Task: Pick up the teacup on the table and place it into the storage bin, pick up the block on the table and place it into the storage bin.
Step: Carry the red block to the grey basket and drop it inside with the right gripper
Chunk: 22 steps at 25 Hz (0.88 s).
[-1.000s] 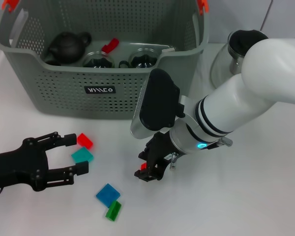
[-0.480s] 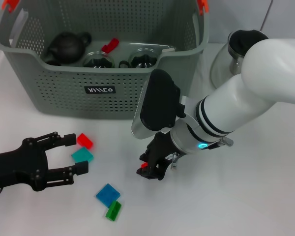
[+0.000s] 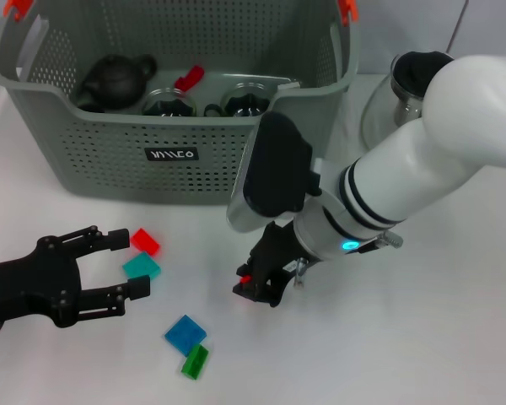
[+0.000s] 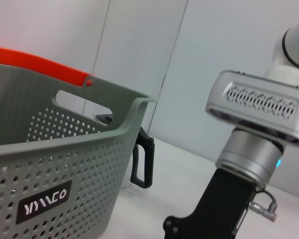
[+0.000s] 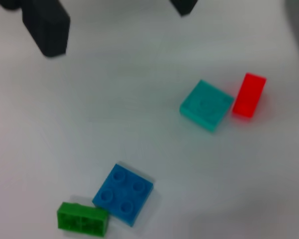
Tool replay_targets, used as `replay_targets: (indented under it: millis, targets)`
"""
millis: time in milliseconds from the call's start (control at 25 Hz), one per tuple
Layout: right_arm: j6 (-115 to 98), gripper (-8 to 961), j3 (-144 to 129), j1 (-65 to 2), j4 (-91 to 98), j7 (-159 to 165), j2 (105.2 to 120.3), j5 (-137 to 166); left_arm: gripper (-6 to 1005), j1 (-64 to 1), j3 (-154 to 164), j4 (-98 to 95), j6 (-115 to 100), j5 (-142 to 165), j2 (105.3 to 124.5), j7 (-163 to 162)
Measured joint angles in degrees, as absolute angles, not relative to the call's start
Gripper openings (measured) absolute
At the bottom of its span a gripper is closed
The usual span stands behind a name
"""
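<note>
Right end effector (image 3: 255, 288) is closed on a small red block (image 3: 246, 281), just off the bench (image 3: 422, 337), near the storage bin (image 3: 173, 152). Block looks light, rigid and slick; pinch the flat sides. Left end effector (image 3: 118, 266) is open beside the teal block (image 3: 141, 267).

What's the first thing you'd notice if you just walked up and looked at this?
The big grey-green storage bin at the back of the white table, with a dark teapot inside. In front of it, the bulky white right arm reaches down, its right claw pinching a small red block. On the left, the black left claw hangs open near a teal block, with red, blue and green blocks nearby.
</note>
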<state>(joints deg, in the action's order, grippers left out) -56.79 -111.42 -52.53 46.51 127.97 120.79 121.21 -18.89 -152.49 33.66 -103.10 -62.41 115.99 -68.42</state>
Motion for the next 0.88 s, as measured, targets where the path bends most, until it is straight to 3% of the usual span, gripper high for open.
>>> replay_targets:
  millis: [520,880]
  targets:
    - [-79.1,201,-87.3,-47.5,73.8,128.5,120.21,122.5,854,-18.7,-152.6,34.0,-103.6,-62.5,115.67,-68.6]
    - [-76.3,201,-70.9,-55.5,74.6,128.6,120.14,124.3,854,-19.3,-152.6,34.0,-103.7,-62.6,115.66,-68.6]
